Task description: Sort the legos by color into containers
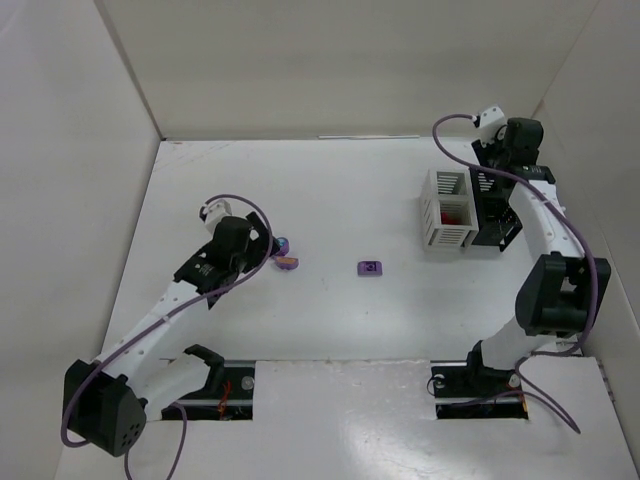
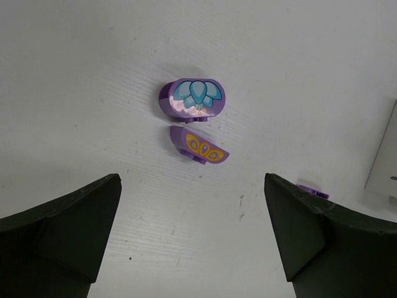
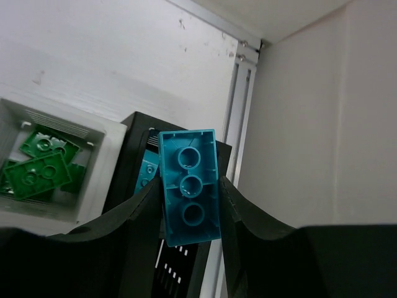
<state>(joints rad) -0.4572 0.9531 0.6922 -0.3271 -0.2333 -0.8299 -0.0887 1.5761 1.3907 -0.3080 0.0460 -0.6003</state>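
My right gripper (image 3: 190, 185) is shut on a teal lego (image 3: 186, 155), held underside up above the black container (image 3: 133, 161), where another teal lego (image 3: 147, 171) lies. Beside it, the white container (image 3: 93, 167) holds green legos (image 3: 40, 164). From above, the right gripper (image 1: 497, 165) hovers over the black container (image 1: 495, 212), next to the white container (image 1: 448, 240). My left gripper (image 2: 192, 205) is open just short of two purple legos, one with teal petals (image 2: 192, 98) and one with a yellow print (image 2: 200, 148). A third purple lego (image 1: 370, 267) lies mid-table.
Red pieces (image 1: 452, 213) show in the white container's front compartment. Tall white walls enclose the table on the left, back and right, and the right wall stands close behind the containers. A small purple piece (image 2: 313, 190) peeks out past the left gripper's right finger.
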